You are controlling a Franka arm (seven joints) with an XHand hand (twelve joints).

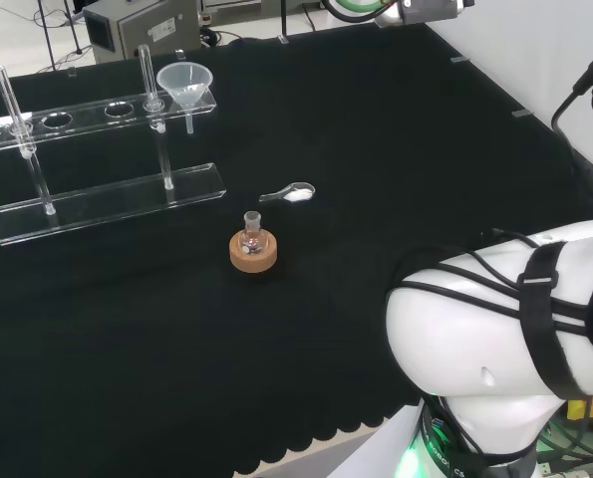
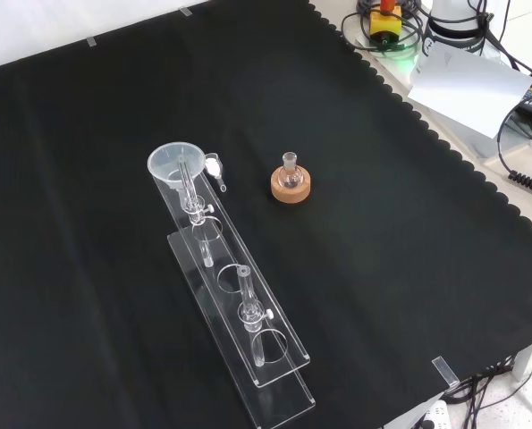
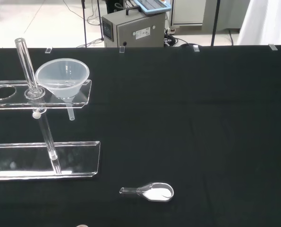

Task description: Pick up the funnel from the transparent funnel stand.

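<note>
funnel (image 1: 185, 84): clear, faintly milky
funnel stand (image 1: 107, 202): transparent
cork ring (image 1: 253, 255): tan
scoop (image 3: 149, 192): clear, white powder
surface (image 1: 376, 149): black cloth

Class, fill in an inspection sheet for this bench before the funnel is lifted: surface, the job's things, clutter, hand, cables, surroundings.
Surface: black cloth, flat, scalloped edge.
Job's things: funnel seated in the end hole of the transparent funnel stand, spout hanging below the upper shelf.
Clutter: small flask on a cork ring; glass scoop holding white powder, lying on the cloth.
Hand: nothing seen.
Cables: black cables strapped over the arm's white link.
Surroundings: grey equipment box beyond the cloth.
</note>
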